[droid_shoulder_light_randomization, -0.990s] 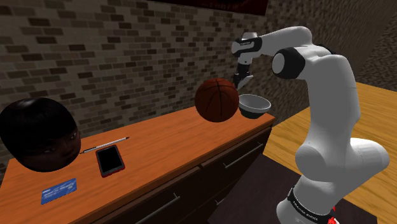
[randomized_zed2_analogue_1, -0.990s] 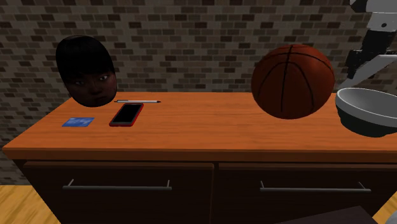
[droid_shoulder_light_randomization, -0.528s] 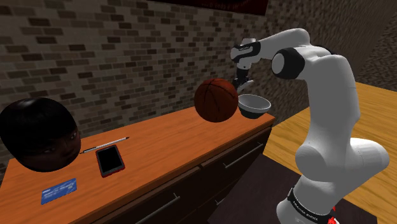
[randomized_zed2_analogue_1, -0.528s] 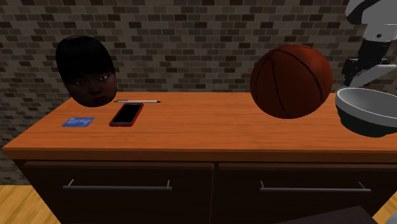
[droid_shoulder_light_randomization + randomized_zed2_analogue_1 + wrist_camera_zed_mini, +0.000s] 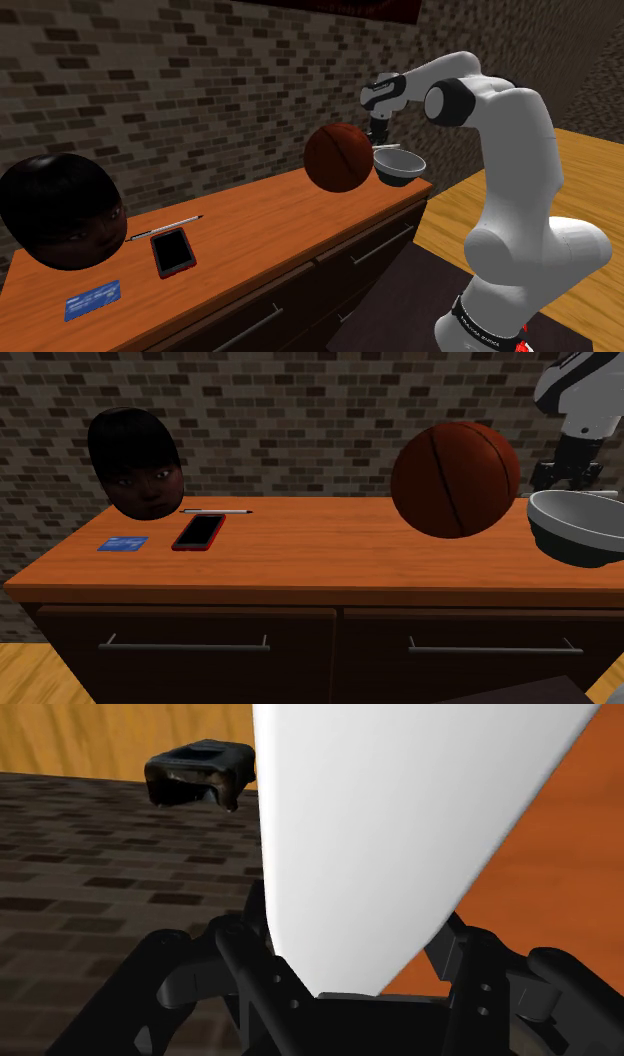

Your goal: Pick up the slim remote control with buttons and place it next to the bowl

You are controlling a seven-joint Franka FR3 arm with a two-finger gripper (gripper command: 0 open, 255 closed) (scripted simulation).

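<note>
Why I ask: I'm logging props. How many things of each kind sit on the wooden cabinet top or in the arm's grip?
Basketball: 1
Bowl: 1
Head: 1
Phone: 1
Pen: 1
Blue card: 1
White remote, held: 1
Total: 7

this is looking like a lived-in room of a house. a brick wall (image 5: 200, 90) is running behind a wooden sideboard (image 5: 320, 557) that is showing two dark drawers with metal handles (image 5: 183, 645). a plank floor (image 5: 590, 190) and a dark rug (image 5: 400, 310) are lying below. household odds are sitting on top: a basketball (image 5: 456, 479), a phone (image 5: 199, 532), a pen (image 5: 215, 511), a card (image 5: 122, 543) and a bowl (image 5: 580, 527).
</note>
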